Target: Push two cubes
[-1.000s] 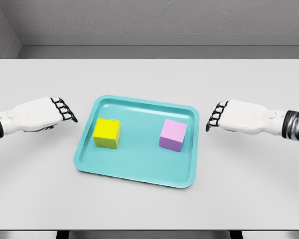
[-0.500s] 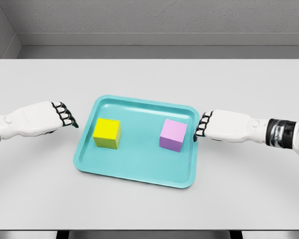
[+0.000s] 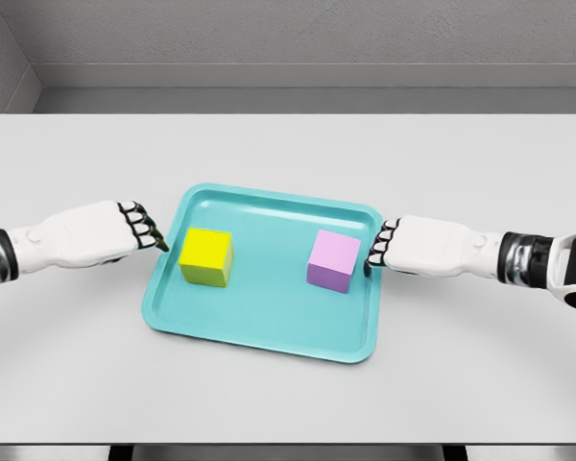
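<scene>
**Cubes sit in the tray with a hand closing in on each side**

Your left hand [image 3: 106, 233] reaches in from the left edge, fingers curled inward with the dark knuckle joints bunched at the front, and it grips nothing. Its fingertips [image 3: 158, 242] point at the left rim of the teal tray [image 3: 259, 322], right at the edge, and you can see they are just short of the yellow cube [image 3: 207, 256]. A sliver of tray floor shows between fingertip and cube face.

Over on the other side, your right hand [image 3: 418, 245] comes in from the right, also curled and holding nothing. Its knuckles [image 3: 381, 244] sit over the tray's right rim, very near the pink cube [image 3: 333, 260]. Whether they touch the cube you cannot tell from this angle; the gap, if any, is tiny.

Look at the cubes themselves: both stand flat on the tray floor, well apart from each other, yellow in the left half, pink in the right half. Each one sits nearer its own side wall than the middle.

Out from there, the tray lies slightly skewed on the white table [image 3: 288, 154], roughly centred between your two arms. Behind the table's far edge you have a grey wall [image 3: 298, 34].
</scene>
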Robot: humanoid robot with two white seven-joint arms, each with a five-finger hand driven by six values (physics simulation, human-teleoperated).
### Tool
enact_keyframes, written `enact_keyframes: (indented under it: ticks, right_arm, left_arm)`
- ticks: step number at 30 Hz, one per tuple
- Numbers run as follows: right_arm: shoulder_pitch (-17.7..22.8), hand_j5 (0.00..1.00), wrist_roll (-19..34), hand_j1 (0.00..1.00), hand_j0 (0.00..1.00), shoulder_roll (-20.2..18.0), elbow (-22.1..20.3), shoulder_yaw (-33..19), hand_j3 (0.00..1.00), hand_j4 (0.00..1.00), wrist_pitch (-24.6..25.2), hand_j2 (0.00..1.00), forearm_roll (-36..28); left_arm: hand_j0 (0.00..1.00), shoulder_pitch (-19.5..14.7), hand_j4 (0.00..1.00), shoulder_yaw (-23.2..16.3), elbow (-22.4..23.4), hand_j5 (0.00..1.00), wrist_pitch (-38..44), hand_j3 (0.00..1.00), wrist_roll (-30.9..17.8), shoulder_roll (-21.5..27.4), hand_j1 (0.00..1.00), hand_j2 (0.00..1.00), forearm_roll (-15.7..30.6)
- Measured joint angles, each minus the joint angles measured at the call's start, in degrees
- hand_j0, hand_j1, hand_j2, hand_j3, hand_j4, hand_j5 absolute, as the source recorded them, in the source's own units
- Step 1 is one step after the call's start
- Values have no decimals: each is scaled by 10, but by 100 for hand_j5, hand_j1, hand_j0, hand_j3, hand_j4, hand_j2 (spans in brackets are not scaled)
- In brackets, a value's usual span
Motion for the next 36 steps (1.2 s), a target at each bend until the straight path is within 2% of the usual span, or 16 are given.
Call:
enact_keyframes:
  ticks: [10,36]
  right_arm:
    - [-6,63,1,63,63,21,7,1,63,63,0,63,10]
    - [-42,63,1,63,63,79,76,8,63,63,0,63,37]
  left_arm:
    - [78,-1,78,-3,-2,78,0,78,-8,-18,78,78,0]
    - [77,-5,77,-4,-19,77,0,77,-45,-66,77,77,0]
